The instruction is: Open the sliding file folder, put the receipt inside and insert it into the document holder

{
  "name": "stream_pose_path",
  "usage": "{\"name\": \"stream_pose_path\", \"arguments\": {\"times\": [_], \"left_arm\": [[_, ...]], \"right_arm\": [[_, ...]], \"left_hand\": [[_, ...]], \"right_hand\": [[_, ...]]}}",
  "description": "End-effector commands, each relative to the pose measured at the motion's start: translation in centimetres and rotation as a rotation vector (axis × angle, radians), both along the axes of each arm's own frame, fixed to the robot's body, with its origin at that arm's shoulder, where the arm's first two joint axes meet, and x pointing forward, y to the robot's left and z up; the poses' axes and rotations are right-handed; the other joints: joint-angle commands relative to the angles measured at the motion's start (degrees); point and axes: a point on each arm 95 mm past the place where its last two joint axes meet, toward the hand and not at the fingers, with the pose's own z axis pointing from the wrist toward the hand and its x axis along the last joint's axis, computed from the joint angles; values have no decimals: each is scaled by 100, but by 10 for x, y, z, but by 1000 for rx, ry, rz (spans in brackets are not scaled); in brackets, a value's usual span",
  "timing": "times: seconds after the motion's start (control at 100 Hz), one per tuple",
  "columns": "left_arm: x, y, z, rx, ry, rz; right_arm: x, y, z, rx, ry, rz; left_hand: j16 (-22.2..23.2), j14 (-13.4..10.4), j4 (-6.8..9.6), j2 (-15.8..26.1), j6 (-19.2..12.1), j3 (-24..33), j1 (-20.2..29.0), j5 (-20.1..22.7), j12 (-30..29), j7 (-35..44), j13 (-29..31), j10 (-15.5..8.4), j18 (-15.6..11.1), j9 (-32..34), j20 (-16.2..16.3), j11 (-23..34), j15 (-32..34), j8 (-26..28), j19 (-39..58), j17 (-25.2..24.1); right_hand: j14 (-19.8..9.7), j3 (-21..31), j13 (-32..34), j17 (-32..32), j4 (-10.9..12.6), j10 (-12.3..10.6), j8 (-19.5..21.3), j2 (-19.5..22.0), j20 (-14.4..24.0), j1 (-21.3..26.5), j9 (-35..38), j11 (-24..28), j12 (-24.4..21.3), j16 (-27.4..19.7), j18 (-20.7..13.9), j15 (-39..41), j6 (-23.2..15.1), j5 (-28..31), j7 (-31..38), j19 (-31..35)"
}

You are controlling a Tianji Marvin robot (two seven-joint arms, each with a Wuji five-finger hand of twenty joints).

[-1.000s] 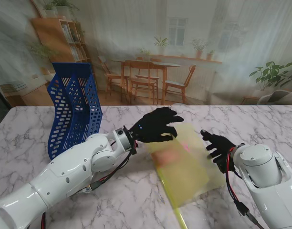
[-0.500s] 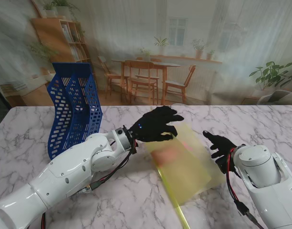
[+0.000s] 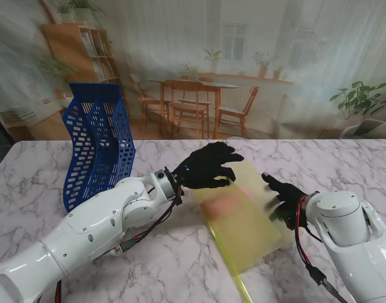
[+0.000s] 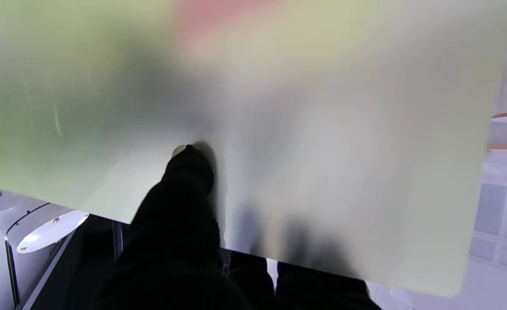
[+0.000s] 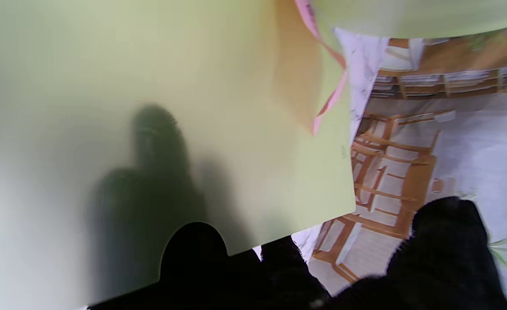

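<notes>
Your left hand is open around the far corner of the translucent yellow-green plastic file folder, which is held tilted above the marble desk with the pink paper receipt inside. Your right hand is closing at the folder's right edge. The blue perforated plastic document holder stands far left.

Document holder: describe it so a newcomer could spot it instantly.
On the marble table, look to the far left side, beyond the left hand. The document holder is the tall upright blue rack of perforated mesh, the only blue thing there, apart from the flat yellow-green file folder.
</notes>
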Motion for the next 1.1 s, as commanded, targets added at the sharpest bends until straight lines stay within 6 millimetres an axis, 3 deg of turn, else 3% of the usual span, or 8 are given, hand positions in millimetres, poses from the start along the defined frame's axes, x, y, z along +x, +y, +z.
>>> {"name": "stream_pose_path", "arguments": {"times": [0.0, 0.04, 0.47, 0.81, 0.84, 0.86, 1.03, 1.09], "left_arm": [[2, -5, 0, 4, 9, 5], [2, -7, -2, 3, 14, 7], [13, -26, -12, 32, 73, 23], [20, -39, -12, 58, 95, 13], [21, -40, -11, 60, 96, 12], [21, -41, -11, 61, 98, 11], [22, -46, -12, 70, 108, 6], [22, -47, -13, 72, 109, 4]], "right_arm": [[-2, 8, 5, 22, -32, 15], [-3, 10, 7, 33, -45, 15], [-20, 22, 26, 120, -139, 87], [-27, 32, 36, 64, -162, 204], [-26, 33, 37, 60, -165, 206], [-26, 34, 37, 58, -164, 208], [-25, 40, 38, 49, -145, 197], [-25, 42, 37, 51, -138, 189]], "left_hand": [[57, 9, 16, 360, -14, -26, 311, 12, 39, 282, 79, -108, -181, 42, 39, 9, 90, 170, 87, -40], [58, 8, 17, 358, -11, -25, 312, 14, 35, 284, 79, 99, -184, 13, 39, -3, 92, 172, 87, -40], [59, 22, 19, 351, 32, -15, 324, 15, 28, 267, 71, 123, -168, 20, 47, -10, 95, 168, 102, -42], [57, 32, 21, 350, 48, -7, 326, 18, 20, 257, 79, 125, -168, 32, 54, -24, 94, 176, 115, -43], [57, 28, 21, 351, 45, -7, 325, 13, 19, 254, 76, 123, -167, 28, 54, -27, 92, 175, 115, -44], [56, 26, 20, 354, 45, -7, 323, 13, 19, 254, 74, 127, -167, 33, 54, -26, 91, 175, 115, -44], [56, 36, 22, 346, 57, -5, 322, 22, 18, 250, 75, 123, -165, 45, 54, -26, 90, 174, 116, -43], [56, 45, 24, 348, 61, -1, 325, 20, 18, 249, 80, 117, -161, 49, 55, -27, 92, 175, 118, -42]], "right_hand": [[131, -79, 273, 80, 78, 71, -108, 173, 116, -117, 169, 195, 65, 89, 8, 356, 40, 102, 102, 274], [157, -80, 283, 88, 78, 74, -118, 160, 120, -109, 218, 195, 62, 86, 26, 368, -7, 111, 140, 272], [87, -155, -153, -308, 61, -184, -736, -214, 73, -330, -81, -69, -19, -81, 25, -56, -238, -459, 718, -107], [-313, 128, -488, -622, 137, -638, -783, -1597, -95, 234, -676, 365, 189, -34, -335, -239, -245, -263, 940, -330], [-339, 2265, -384, -520, -131, -613, -445, -2296, -121, -569, -652, 516, 209, -20, -344, -77, -176, -57, 982, -220], [-380, 2745, -300, -422, -201, -601, -411, -2477, -94, -678, -631, 552, 229, -3, -371, -18, -133, 60, 1015, -151], [-520, 3026, 335, 285, -143, -498, 18, -3086, -67, 222, -356, 1174, 466, 48, -421, 438, -12, 788, 1309, 173], [-531, 3866, 620, 594, -216, -491, 316, -3383, -187, 234, -83, 1374, 514, -15, -344, 556, -23, 1095, 1334, 268]]}}
